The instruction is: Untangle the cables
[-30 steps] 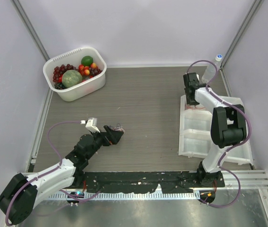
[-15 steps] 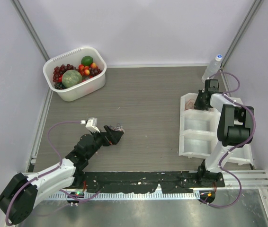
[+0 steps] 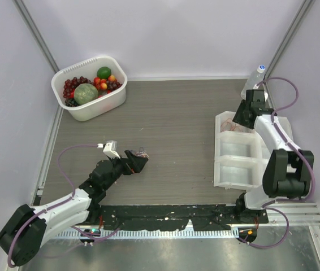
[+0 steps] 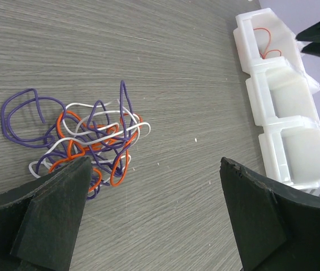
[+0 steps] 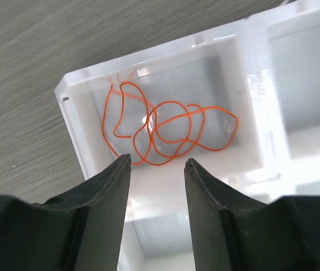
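– What has changed on your right side?

– A second ago my right tool (image 5: 157,161) was pinched shut and already over the tray. Now it hangs over the tray (image 5: 72,127) with its jaws parted to a narrow gap and nothing between them. The orange cable (image 5: 159,131) lies loose in the end compartment, just beyond and below the fingertips (image 5: 120,169). I judge that one strand is out and sorted.

– And the rest?

– The tangle (image 4: 89,141) is on the worktop (image 4: 205,68) under my left tool (image 4: 155,162), which has not stirred: jaws at their widest, gripping nothing. The heap sits by the left-hand finger (image 4: 58,209), not centred in the gap. Purple, white and orange strands are knotted in it, so I judge most of the work is left.

– What can't you make out?

– The near edge of the tangle slips behind that finger, so I can't tell whether they touch. I can't count how many strands there are of each colour. From above, my left tool covers nearly all of the heap. The right wrist view cuts off the tray's other compartments, and whether the orange cable's top loop leans on the wall is unclear
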Robot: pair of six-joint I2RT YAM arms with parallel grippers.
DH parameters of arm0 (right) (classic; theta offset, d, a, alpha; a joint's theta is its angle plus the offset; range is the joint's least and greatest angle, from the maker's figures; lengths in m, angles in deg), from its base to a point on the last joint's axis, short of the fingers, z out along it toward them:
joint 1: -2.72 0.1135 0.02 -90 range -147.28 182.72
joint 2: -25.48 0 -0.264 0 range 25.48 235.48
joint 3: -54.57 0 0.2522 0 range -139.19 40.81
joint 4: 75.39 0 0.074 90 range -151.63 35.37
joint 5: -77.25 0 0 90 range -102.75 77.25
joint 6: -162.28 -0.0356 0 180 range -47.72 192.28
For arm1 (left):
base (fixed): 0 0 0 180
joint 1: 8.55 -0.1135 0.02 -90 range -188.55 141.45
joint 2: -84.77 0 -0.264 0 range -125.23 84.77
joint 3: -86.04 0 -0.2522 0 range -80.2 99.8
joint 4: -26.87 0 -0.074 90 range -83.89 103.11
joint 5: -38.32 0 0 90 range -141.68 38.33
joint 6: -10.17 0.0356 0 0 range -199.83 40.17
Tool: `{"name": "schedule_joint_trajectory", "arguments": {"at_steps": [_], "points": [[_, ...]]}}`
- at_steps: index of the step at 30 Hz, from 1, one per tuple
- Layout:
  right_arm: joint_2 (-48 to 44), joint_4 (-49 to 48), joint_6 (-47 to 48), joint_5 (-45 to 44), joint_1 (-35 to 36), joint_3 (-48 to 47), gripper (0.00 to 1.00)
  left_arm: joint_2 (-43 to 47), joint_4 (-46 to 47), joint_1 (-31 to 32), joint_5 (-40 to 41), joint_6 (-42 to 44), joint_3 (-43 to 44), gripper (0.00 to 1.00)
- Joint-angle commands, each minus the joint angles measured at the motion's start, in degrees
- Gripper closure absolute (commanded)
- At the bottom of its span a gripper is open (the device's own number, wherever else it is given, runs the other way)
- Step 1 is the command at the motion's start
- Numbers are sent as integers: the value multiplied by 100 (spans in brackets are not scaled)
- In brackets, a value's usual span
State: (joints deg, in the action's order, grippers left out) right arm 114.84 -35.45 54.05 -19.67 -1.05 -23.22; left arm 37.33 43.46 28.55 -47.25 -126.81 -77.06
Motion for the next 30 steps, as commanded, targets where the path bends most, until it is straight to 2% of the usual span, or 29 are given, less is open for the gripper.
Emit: {"name": "schedule_joint_trajectory", "arguments": {"at_steps": [1, 3, 6, 8, 11, 12, 14, 15, 19, 22, 25, 30], "points": [[-858, 563, -48, -1232, 376, -66, 51, 50, 533, -19, -135, 181, -23, 0], [-1174, 669, -48, -1531, 823, 65, 51, 182, 560, -19, -153, 181, -94, 0], [-1605, 451, -258, -1157, 1448, 486, 52, 489, 508, -19, -100, 181, -216, 0], [-1913, -380, -573, -412, 2245, 995, 53, 761, 350, -19, 14, 128, -278, 0], [-2238, -1928, -1329, 400, 2933, 2118, 54, 1218, -54, -19, 268, 5, -278, 3], [-2239, -2950, -1671, 837, 3283, 2314, 53, 1368, -264, -19, 348, -30, -278, 4], [-1942, -4078, -2015, 1252, 3758, 2711, 54, 1640, -564, -10, 567, -135, -418, 5], [-1644, -4294, -2043, 1350, 3952, 2729, 54, 1763, -687, -10, 655, -205, -445, 6], [-599, -4797, -1885, 1272, 4560, 2230, 55, 1984, -916, -19, 980, -417, -507, 14], [131, -5042, -2392, 1228, 4701, 1886, 58, 1906, -1057, -19, 1095, -487, -446, 20], [704, -5359, -2693, 1595, 4833, 1378, 58, 1756, -1005, -19, 1122, -514, -410, 21], [1478, -4912, -2184, 1597, 5158, 446, 58, 1563, -899, -19, 1060, -496, -375, 20]]}}
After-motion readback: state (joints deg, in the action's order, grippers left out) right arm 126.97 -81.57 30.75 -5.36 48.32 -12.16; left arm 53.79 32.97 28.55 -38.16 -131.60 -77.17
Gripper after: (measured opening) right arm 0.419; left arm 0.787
